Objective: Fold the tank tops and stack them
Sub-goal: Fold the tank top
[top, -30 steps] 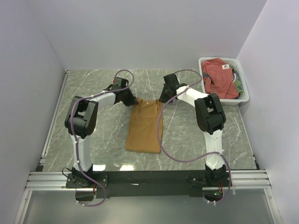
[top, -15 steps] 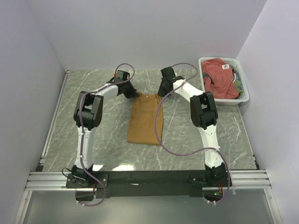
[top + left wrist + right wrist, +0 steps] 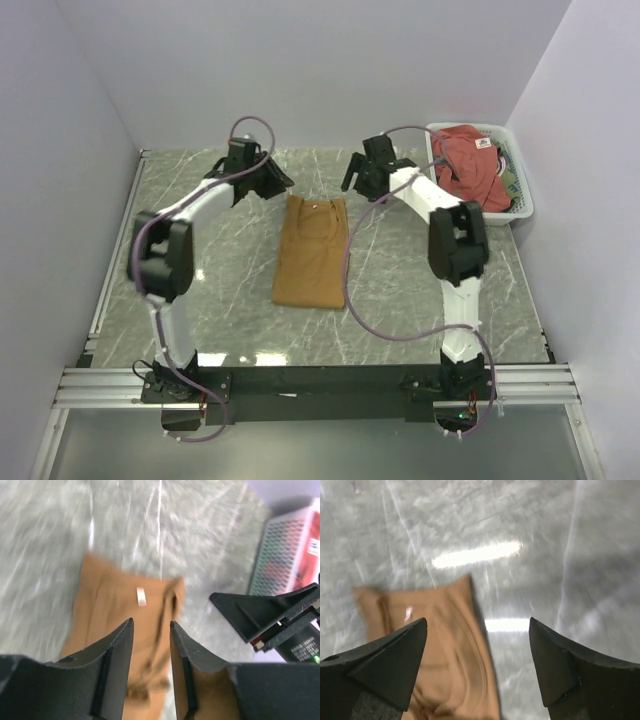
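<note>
The tan-brown tank top lies folded into a long strip at the middle of the table, its neck end toward the back. My left gripper hovers just off its far left corner. The jaws stand a little apart with nothing between them, and the tan cloth is blurred below. My right gripper hangs off the far right corner, wide open and empty, above the top's right edge. The rust-red tank top is bunched in the basket.
The white mesh basket stands at the back right corner, also in the left wrist view. Marble tabletop surrounds the tan top. White walls close in the back and both sides.
Both grippers have let go of the tan top's far end and risen away from it, both toward the back wall. The right jaws spread wide.
</note>
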You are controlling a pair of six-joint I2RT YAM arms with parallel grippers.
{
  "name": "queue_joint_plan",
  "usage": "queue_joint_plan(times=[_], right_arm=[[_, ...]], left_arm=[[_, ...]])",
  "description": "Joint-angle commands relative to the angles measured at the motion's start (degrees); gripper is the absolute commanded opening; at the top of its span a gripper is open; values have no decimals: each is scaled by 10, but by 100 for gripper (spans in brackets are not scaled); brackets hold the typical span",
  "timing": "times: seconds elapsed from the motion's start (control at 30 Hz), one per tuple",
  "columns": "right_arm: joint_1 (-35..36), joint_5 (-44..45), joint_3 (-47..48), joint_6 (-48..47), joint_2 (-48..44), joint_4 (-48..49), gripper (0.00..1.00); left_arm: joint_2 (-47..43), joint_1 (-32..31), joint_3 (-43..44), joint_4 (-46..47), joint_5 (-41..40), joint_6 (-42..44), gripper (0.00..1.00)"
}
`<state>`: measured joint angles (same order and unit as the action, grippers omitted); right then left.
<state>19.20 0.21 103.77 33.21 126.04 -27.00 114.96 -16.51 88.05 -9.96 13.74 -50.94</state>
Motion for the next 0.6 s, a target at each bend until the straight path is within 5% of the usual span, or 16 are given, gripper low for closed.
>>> queue_joint_plan(times=[0.0,0.23,0.4,0.57], right_arm=[[-4,19,-139,31,-173,50,89],[21,-45,-488,114,-404,193,92],[151,36,-607,156,-496,174,87],[199,42,-718,247,-548,218,82]], left_arm=[[-154,-2,-87,-21,-75,-27,41],[-379,-69,-400,-46,-176,-84,49],[-472,-144,-505,-96,-223,-121,51],[-547,-155,-588,-82,-224,-144,52]])
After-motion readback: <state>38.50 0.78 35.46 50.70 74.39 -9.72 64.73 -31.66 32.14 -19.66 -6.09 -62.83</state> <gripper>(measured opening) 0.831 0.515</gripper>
